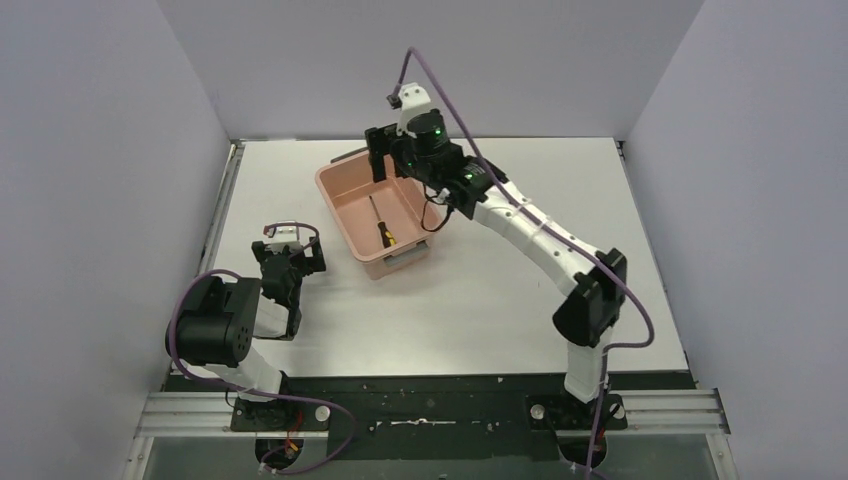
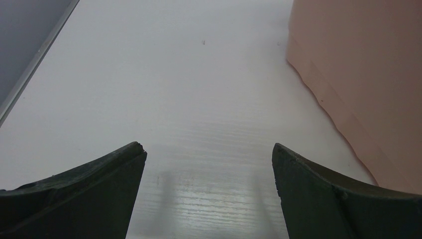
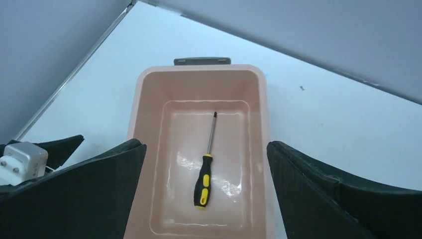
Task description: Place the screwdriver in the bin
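white table (image 1: pixel 480 300), with the screwdriver (image 3: pixel 204 172) lying flat inside the bin (image 3: pixel 263 124). right gripper (image 3: pixel 205 145) hangs above it, spread wide, holding nothing; best to lift straight up, without nudging the bin.

White table (image 1: pixel 480 300), plain grey walls (image 1: pixel 100 150) on three sides, even light

The rectangular salmon-pink plastic bin (image 3: pixel 199 84) has a grey end handle (image 3: pixel 202 61). The slim screwdriver (image 3: pixel 207 158) has a dark metal shaft and a black-and-yellow grip. The flat table (image 1: pixel 480 310) is white.
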Available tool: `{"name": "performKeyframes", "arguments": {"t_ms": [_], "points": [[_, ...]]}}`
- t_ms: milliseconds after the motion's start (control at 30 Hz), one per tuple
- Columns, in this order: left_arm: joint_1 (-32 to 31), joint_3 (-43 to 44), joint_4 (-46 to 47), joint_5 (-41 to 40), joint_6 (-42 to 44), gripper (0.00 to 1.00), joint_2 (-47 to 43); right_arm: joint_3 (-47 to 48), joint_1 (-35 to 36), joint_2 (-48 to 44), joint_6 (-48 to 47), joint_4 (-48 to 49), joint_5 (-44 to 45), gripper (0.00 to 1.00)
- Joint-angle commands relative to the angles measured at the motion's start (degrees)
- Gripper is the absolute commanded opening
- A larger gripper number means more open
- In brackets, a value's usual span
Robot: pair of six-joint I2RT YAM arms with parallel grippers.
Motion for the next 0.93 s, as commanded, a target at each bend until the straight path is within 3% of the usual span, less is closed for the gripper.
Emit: {"name": "performKeyframes", "arguments": {"t_ms": [0,233,433,567,800,900], "points": [[0.18,0.55,1.77,0.49,0.45,0.97,-0.29,-12.29,-3.36,-10.9,-3.05,8.94,5.32,1.0],[0.19,0.5,1.78,0.51,0.48,0.97,-0.25,-47.84,-17.27,-30.53,-2.33,33.2,6.73,1.0],[0.18,0.5,1.84,0.44,0.46,0.97,-0.25,-66.41,-31.52,-37.51,0.27,38.95,4.14,1.0],[0.19,0.56,1.75,0.48,0.43,0.97,-0.27,-79.48,-39.71,-40.58,1.57,48.71,4.13,1.0],[0.2,0.68,1.58,0.53,0.46,0.97,-0.14,-99.39,-44.08,-41.36,-4.72,76.12,5.23,1.0],[0.19,0.59,1.74,0.52,0.46,0.97,-0.25,-100.52,-44.12,-40.39,-5.57,77.51,5.63,1.0]]}}
